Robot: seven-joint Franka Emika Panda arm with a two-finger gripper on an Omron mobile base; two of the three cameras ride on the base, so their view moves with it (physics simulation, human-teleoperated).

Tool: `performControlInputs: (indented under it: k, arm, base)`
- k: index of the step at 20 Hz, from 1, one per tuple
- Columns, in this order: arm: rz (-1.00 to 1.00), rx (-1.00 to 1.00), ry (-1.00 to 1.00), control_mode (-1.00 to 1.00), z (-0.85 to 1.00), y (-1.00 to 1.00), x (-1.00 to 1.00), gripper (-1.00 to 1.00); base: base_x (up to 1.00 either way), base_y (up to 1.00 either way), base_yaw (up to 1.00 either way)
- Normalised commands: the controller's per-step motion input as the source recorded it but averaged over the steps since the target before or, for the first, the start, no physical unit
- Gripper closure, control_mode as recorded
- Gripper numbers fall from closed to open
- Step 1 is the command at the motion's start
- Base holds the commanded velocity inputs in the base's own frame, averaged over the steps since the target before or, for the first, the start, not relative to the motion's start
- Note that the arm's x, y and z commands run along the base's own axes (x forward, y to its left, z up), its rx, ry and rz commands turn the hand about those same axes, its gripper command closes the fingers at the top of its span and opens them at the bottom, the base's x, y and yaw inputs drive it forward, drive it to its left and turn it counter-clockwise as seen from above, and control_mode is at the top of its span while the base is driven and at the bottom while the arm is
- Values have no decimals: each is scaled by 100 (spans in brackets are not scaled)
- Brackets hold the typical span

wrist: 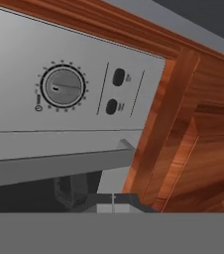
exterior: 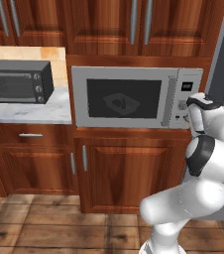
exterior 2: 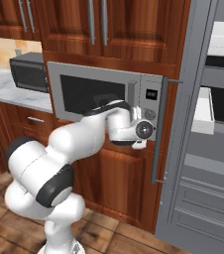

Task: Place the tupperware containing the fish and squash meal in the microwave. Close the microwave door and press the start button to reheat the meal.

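toaster oven [exterior: 19,81] on marble counter [exterior: 44,111] | white bins [exterior 2: 222,39] shelved right

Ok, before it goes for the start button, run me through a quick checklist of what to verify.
1. tupperware inside the microwave, seen through the window: ok.
2. microwave door closed flush: ok.
3. claw shut for a poke: ok.
4. claw near the control panel, by the dial: ok.
5. Two dark buttons ahead of the claw: ok; which one is start: cannot tell.
6. Button already pressed: cannot tell.

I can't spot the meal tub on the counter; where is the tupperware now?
The tupperware sits inside the microwave, seen in the left base view through the closed door's dark window, left of the control panel.
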Motion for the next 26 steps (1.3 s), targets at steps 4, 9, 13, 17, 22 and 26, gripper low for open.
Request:
performControlInputs:
  k: [4,9,13,17,22,26]
  arm:
    - [0,0,0,-100,-13,-13,16,100]
    - [0,0,0,-100,-17,-5,20,100]
    - [0,0,0,-100,-17,-4,23,100]
    - [0,0,0,-100,-15,-9,22,100]
    - [0,0,0,-100,-6,-19,17,100]
    - [0,0,0,-100,-3,-13,22,100]
  base:
    - [0,0,0]
    - [0,0,0]
    - [0,0,0]
    - [0,0,0]
    - [0,0,0]
    - [0,0,0]
